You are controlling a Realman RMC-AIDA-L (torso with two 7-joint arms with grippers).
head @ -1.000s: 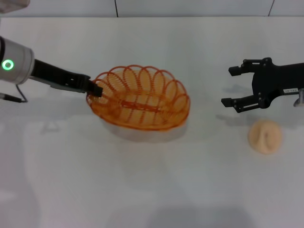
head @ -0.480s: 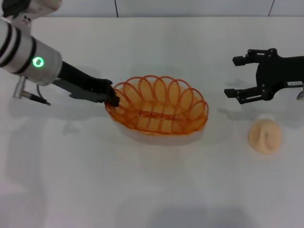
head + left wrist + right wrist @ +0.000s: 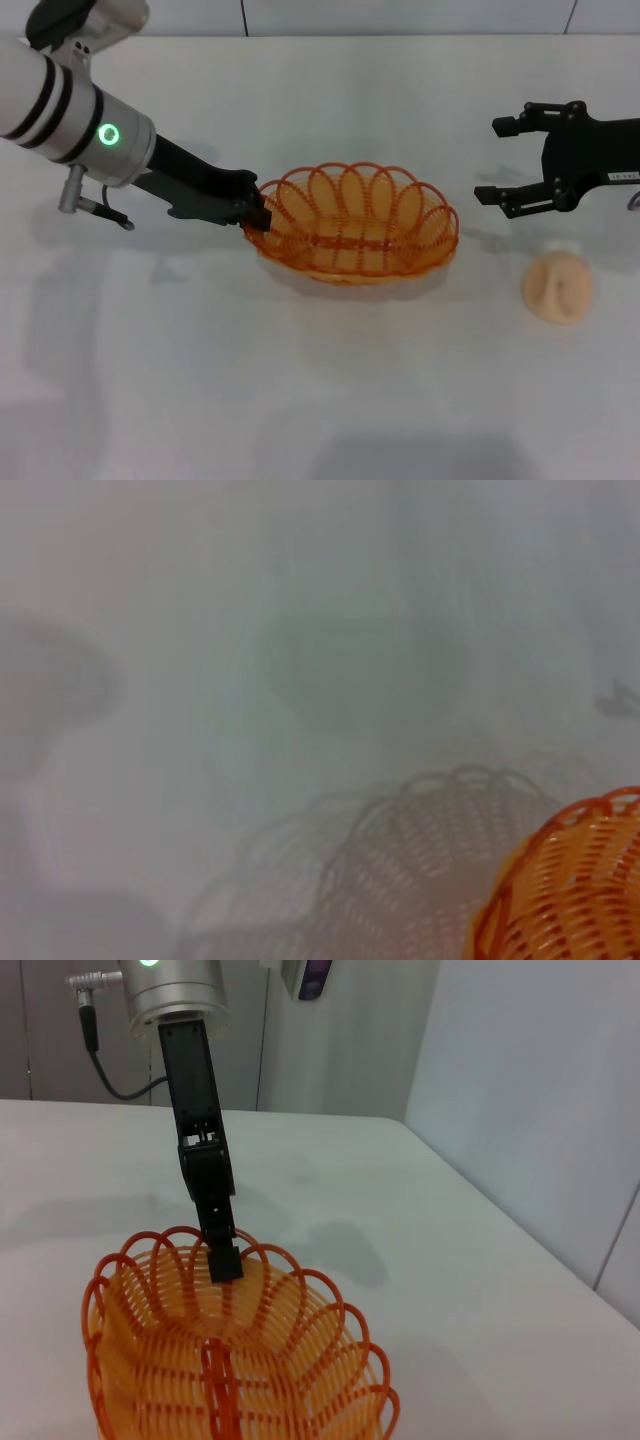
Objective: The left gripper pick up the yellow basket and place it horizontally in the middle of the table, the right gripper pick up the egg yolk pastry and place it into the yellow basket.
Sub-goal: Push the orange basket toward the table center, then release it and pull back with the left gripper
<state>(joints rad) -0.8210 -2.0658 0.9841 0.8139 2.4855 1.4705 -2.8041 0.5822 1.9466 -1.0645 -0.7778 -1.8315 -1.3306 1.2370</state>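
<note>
One left gripper gripping yellow basket

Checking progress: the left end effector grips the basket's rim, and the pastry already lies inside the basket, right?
Not quite. The left end effector does grip the basket's rim, but the head view shows the pastry on the table, beside the basket.

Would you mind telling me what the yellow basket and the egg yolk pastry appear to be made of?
The yellow basket looks like glossy, translucent orange-amber plastic strands, woven with a looped rim; light passes through it, though coated wire cannot be ruled out. The egg yolk pastry looks like soft baked dough with a matte, pale beige surface and a shallow crease; it could equally be a foam replica.
</note>
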